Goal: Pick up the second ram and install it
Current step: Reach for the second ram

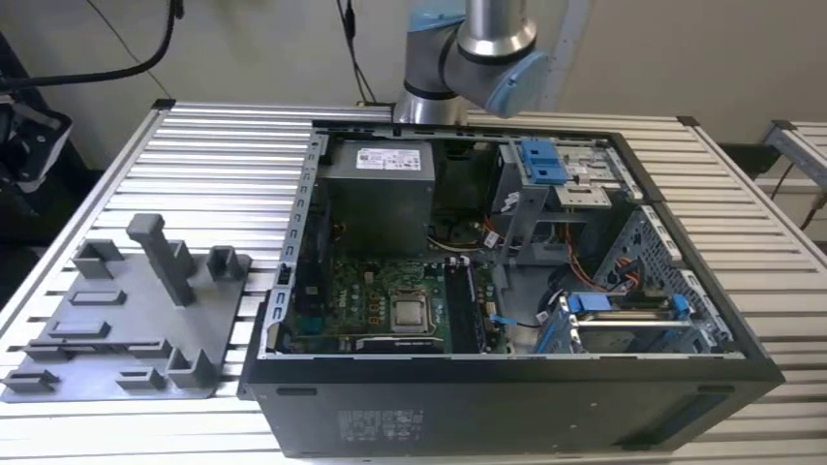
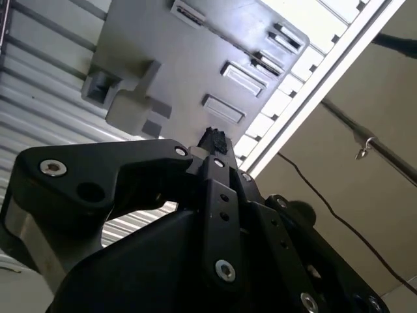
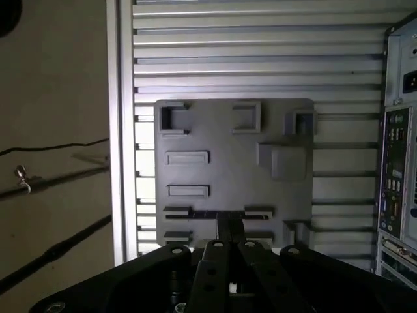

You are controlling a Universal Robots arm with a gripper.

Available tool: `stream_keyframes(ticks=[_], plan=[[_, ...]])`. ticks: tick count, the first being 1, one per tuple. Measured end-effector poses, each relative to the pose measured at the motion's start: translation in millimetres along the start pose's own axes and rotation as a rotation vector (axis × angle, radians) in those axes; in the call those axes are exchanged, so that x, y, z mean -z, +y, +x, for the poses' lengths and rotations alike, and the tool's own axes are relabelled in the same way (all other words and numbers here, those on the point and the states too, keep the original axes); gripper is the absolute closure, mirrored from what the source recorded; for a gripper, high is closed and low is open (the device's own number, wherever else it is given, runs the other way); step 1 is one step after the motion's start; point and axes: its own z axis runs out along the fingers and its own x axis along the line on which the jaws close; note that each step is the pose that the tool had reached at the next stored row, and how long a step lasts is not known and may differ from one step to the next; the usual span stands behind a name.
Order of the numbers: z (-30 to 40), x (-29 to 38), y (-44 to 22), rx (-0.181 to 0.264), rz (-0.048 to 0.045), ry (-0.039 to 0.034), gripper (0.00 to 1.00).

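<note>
- Fingers [image 3: 223, 229] pressed together, nothing pinched, held above grey plastic slotted fixture [image 3: 234, 156].
- Thin dark second ram [image 3: 202, 214], apparently edge-up in its slot: best gripped mid-length, squarely.

The computer case [image 1: 517, 412] and grey fixture [image 1: 130, 325] are seen obliquely from above in the exterior view. Beyond the pincer [image 3: 230, 228] [image 2: 215, 140], that fixture is shown squarely in the first wrist view, slantwise in the second wrist view.

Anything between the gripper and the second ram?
Nothing visible does. In the first wrist view the gripper sits directly over the second ram, a dark strip lying in the grey fixture's slots.
</note>
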Motion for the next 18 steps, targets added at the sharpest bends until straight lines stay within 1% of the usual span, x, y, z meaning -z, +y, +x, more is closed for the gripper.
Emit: stream_keyframes(ticks=[5, 8, 10, 14, 18], plan=[[-0.4, -0.7, -13.0, 0.0, 0.0, -0.0001, 0.89], [-0.5, -1.0, -18.9, 0.0, 0.0, -0.0001, 0.89], [-0.2, -1.1, -19.8, 0.0, 0.0, 0.0, 0.89], [3.9, -1.4, -20.0, 0.0, -0.0001, -0.0001, 0.89], [5.2, -1.3, -20.0, 0.0, 0.0, 0.0, 0.89]])
